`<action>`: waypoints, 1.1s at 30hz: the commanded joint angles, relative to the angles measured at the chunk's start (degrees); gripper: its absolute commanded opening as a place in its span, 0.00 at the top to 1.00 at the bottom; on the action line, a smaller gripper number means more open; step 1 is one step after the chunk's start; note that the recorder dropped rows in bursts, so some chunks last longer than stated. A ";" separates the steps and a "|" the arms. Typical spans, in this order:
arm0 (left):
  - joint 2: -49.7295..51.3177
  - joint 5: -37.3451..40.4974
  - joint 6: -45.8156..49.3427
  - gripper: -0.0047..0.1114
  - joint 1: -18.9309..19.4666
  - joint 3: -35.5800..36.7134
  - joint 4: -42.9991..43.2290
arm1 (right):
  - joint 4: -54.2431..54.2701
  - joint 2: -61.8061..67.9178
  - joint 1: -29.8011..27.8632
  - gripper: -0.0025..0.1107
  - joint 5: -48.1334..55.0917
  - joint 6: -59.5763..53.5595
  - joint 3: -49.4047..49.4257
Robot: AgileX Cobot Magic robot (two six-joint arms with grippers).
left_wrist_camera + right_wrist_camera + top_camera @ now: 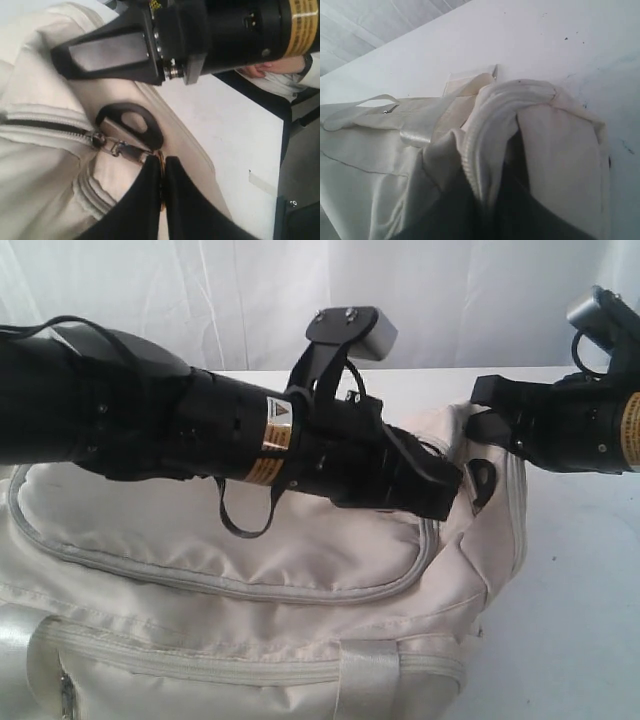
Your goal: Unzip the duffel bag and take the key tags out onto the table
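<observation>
The cream duffel bag point(300, 570) lies on the white table point(585, 620) and fills the lower left of the exterior view. My left gripper point(452, 502) reaches to the bag's right end. In the left wrist view it point(162, 161) is shut on the metal zipper pull point(131, 150), which is drawn taut from the slider point(98, 139) beside a black D-ring point(131, 122). A thin dark line runs along the zipper behind the slider. My right gripper point(487, 418) is shut on a fold of the bag's end fabric point(490, 150). The key tags are hidden.
A webbing handle point(365, 680) and a front pocket zipper point(200, 665) face the camera. White curtains hang behind the table. In the left wrist view a person's arm point(272, 72) rests beyond the table's dark edge point(287, 135). Bare tabletop point(590, 540) lies right of the bag.
</observation>
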 commanded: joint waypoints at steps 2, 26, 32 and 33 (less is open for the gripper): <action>-1.67 -5.79 -0.87 0.96 -3.58 4.45 0.90 | 3.54 -0.96 -0.76 0.98 4.57 0.15 -0.65; -5.59 7.62 -0.28 0.96 -3.58 8.89 0.90 | -5.28 -4.28 -0.63 0.35 -15.94 -6.69 -7.01; -5.71 7.01 -0.28 0.96 -3.58 8.89 0.90 | -5.28 1.14 -0.63 0.35 -18.30 -6.69 -7.57; -5.71 7.01 -0.28 0.96 -3.58 8.89 0.90 | -5.28 1.78 -0.63 0.35 -19.07 -6.69 -7.57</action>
